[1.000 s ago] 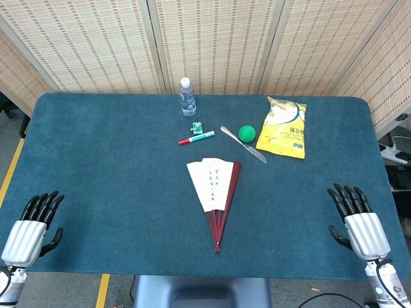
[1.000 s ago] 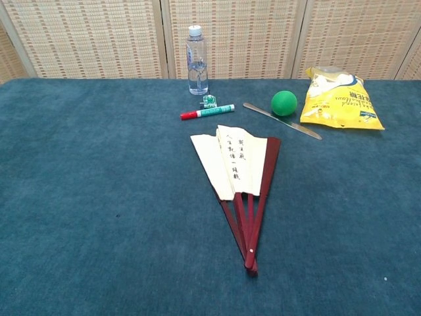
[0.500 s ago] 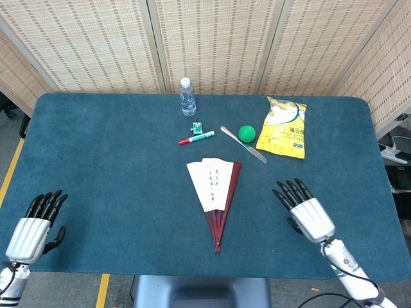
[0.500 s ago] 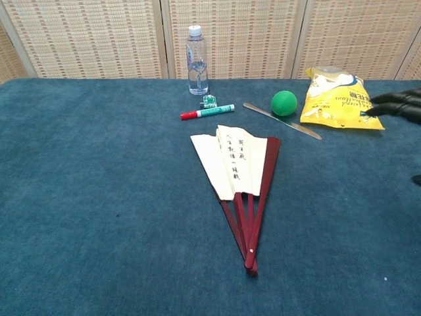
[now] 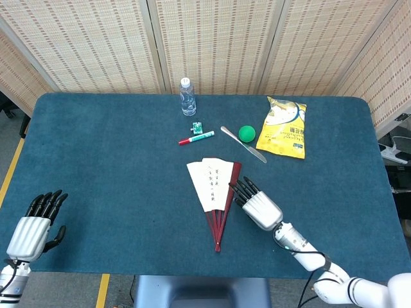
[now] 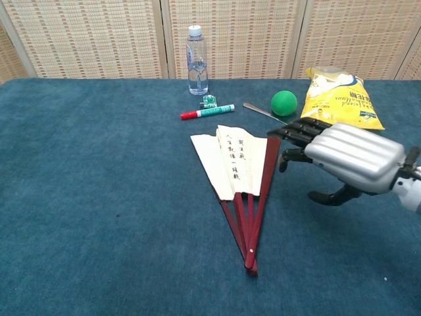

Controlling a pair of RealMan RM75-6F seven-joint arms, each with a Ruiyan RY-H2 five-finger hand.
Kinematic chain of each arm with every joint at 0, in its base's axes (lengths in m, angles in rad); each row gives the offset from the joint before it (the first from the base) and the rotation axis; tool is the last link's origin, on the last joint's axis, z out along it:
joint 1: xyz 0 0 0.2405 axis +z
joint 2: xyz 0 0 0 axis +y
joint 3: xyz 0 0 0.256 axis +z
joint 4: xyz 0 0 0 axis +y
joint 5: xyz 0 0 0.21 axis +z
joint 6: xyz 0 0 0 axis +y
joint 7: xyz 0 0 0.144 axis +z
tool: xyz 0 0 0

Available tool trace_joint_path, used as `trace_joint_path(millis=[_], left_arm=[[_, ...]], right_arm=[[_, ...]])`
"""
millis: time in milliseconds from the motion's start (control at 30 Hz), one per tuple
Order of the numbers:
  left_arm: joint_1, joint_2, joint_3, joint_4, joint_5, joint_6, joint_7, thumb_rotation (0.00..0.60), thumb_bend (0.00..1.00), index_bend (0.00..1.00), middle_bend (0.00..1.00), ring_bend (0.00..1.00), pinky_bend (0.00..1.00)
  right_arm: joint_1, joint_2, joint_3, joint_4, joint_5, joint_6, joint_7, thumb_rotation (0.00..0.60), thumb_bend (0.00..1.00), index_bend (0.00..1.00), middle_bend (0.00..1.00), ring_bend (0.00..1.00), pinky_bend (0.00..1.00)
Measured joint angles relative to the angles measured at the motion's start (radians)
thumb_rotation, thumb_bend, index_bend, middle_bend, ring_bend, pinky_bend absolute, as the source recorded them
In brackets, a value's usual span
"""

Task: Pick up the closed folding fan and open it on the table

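My right hand (image 5: 258, 204) over fan's (image 5: 215, 187) red right edge — fingers spread, nothing held. Fan flat at table centre, partly spread. Left hand (image 5: 31, 228) empty, fingers apart — near-left corner.

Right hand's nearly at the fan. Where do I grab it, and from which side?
Take the folding fan by its dark red outer rib, coming from its right edge, where the right hand hovers open. That rib lies exposed along the edge; the paper looks flimsier.
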Motion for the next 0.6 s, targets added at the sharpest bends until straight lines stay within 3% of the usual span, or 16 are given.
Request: trace_joint_path(millis=[200, 600], left_arm=[[-0.005, 0.000, -0.001, -0.003, -0.010, -0.014, 0.007, 0.600, 0.45, 0.00, 0.00, 0.00, 0.07], [-0.009, 0.003, -0.007, -0.013, -0.050, -0.040, 0.027, 0.600, 0.45, 0.00, 0.00, 0.00, 0.07]], right_arm=[[0.051, -0.108, 0.005, 0.120, 0.009, -0.009, 0.048, 0.600, 0.24, 0.35, 0.00, 0.00, 0.00], [0.107, -0.262, 0.010, 0.333, 0.027, 0.017, 0.124, 0.600, 0.24, 0.49, 0.01, 0.00, 0.00]])
